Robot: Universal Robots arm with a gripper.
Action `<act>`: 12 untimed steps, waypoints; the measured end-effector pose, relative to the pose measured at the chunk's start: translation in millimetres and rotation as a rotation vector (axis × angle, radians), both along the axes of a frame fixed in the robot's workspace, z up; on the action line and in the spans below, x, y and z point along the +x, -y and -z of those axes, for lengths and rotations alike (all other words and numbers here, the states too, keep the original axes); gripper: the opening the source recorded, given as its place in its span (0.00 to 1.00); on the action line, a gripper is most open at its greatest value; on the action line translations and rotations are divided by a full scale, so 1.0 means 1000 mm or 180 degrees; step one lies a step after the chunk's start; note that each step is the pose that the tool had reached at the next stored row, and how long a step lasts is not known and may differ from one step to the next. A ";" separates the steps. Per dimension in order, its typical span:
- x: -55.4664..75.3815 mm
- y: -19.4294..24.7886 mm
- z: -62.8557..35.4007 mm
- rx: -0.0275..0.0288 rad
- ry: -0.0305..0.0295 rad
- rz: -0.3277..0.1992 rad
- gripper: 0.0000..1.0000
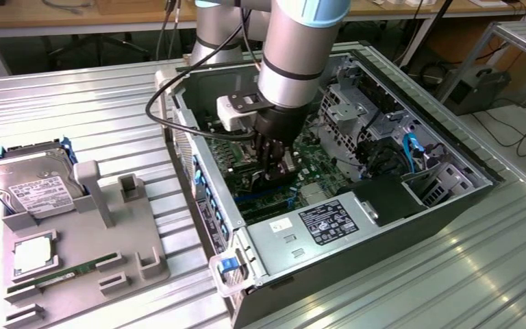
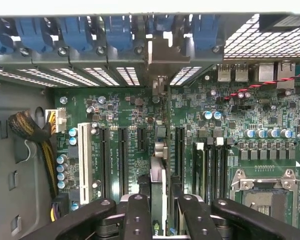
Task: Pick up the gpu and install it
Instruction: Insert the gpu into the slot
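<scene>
Wrist view shows you the gripper [image 2: 159,212] clamping the gpu [image 2: 159,170] edge-on, upright over the motherboard [image 2: 230,115] slots for seating.

**Metal, plastic, circuit board**

Case [image 1: 336,257]: bare grey sheet metal, dull sheen. Gripper [image 2: 159,212]: matt black fingers w/ screw heads. Gpu [image 2: 159,165]: thin card seen edge-on, silvery metal bracket. Board [image 2: 210,110]: green pcb, slightly glossy. Clips [image 2: 117,32]: blue plastic, smooth. Table [image 1: 90,110]: ribbed metal, shiny. Tray [image 1: 90,253]: matt grey plastic.

Green motherboard [image 2: 140,107] — blue clips [image 2: 117,30]
</scene>
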State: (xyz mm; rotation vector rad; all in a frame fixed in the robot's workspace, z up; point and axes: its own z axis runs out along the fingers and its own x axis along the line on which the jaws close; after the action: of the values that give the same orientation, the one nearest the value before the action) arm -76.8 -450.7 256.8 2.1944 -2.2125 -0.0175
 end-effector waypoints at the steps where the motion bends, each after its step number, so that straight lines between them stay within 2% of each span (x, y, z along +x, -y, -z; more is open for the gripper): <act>1: 0.000 0.0000 0.0009 -0.0001 -0.0001 0.0000 0.26; 5: 0.000 0.0000 0.0019 0.0001 0.0001 -0.0001 0.26; 6: 0.000 0.0000 0.0020 0.0002 0.0001 -0.0001 0.33; 7: 0.000 0.0000 0.0020 0.0001 0.0000 -0.0001 0.33; 8: 0.000 0.0000 0.0017 0.0000 0.0000 -0.0001 0.40; 12: 0.000 0.0000 -0.0045 0.0000 0.0000 0.0000 0.40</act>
State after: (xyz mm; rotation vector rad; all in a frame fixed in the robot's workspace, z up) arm -77.1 -450.7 261.3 2.1945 -2.2123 -0.0174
